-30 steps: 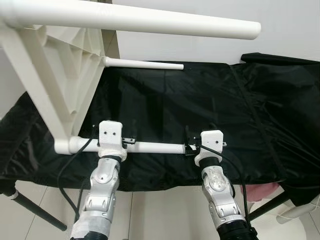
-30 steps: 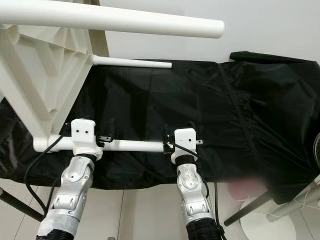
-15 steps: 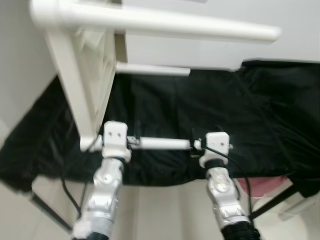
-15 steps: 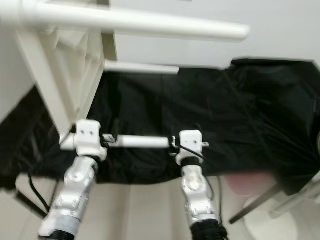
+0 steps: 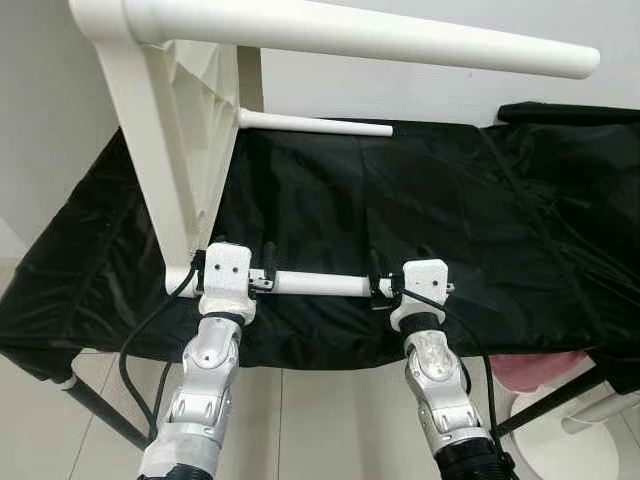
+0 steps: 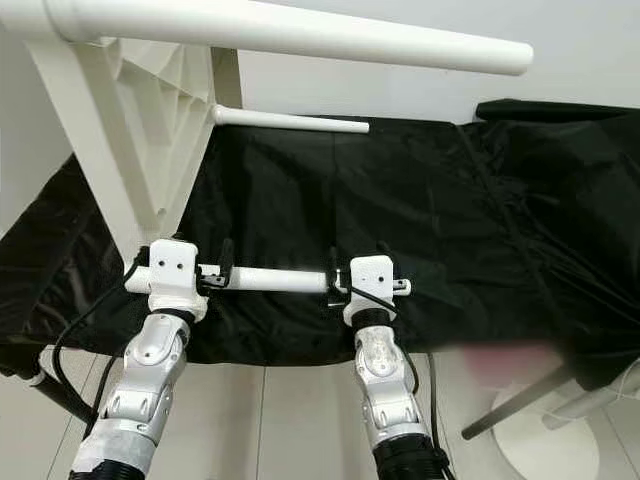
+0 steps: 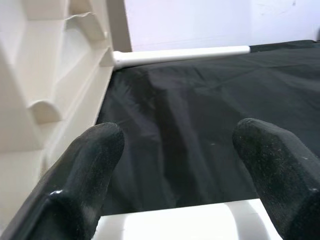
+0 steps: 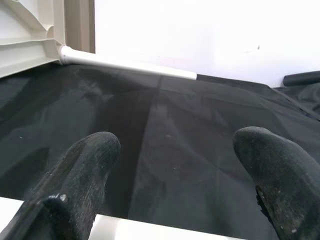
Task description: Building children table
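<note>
white table (image 5: 165, 130) on its side on black-draped tabletop (image 5: 480, 230), three legs fitted; left gripper (image 5: 262, 279) and right gripper (image 5: 382, 287) fingers wide open at near leg (image 5: 320, 284)

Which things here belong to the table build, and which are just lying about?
Job: white tabletop; near table leg; far leg; top leg; left gripper; right gripper.
Lying about: black cloth; pink thing.
</note>
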### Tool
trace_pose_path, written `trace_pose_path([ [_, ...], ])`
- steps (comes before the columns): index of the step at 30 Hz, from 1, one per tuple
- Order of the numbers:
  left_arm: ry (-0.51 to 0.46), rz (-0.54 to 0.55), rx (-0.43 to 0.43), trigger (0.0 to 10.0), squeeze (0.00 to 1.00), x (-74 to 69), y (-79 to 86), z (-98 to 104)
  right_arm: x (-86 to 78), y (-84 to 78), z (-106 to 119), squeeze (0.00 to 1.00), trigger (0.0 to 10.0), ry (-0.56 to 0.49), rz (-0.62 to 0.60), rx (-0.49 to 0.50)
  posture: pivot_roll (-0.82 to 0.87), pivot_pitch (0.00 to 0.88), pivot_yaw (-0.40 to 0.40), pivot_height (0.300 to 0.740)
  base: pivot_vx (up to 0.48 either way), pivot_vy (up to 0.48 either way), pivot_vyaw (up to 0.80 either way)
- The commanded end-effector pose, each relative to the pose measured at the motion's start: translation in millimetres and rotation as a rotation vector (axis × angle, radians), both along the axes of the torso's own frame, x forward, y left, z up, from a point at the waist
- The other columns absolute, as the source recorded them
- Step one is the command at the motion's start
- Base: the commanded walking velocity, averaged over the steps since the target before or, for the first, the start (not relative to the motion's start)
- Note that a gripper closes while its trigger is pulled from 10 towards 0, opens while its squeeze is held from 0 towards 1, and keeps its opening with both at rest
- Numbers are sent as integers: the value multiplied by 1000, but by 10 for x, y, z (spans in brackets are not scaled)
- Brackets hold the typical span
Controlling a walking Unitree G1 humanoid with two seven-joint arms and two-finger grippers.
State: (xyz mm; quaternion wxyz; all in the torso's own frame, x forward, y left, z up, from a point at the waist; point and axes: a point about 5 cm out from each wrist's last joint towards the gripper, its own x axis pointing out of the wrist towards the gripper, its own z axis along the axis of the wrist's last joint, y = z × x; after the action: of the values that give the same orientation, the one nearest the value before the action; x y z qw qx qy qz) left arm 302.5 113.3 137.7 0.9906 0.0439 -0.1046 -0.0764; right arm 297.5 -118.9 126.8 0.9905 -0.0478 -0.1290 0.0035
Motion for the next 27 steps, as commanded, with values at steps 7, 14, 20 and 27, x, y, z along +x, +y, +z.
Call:
trace_pose_path([
  [7, -4, -56, 34, 10000, 0, -87, -53, -63, -26, -44, -33, 0, 10000, 1, -28, 7, 43, 25, -9, 740, 0, 0, 0],
  [14, -9, -82, 41, 10000, 0, -151, -55, -88, -70, -171, -54, 0, 10000, -14, -97, -12, 39, 28, -4, 740, 0, 0, 0],
  [20, 2, -91, 24, 10000, 851, -170, -37, -115, -123, -185, -67, 1000, 10000, -25, -87, 16, 34, 29, -2, 740, 0, 0, 0],
  [27, 12, -101, 13, 10000, 780, -177, -53, -139, -161, -160, -74, 1000, 10000, -26, -73, 33, 24, 28, 3, 740, 0, 0, 0],
])
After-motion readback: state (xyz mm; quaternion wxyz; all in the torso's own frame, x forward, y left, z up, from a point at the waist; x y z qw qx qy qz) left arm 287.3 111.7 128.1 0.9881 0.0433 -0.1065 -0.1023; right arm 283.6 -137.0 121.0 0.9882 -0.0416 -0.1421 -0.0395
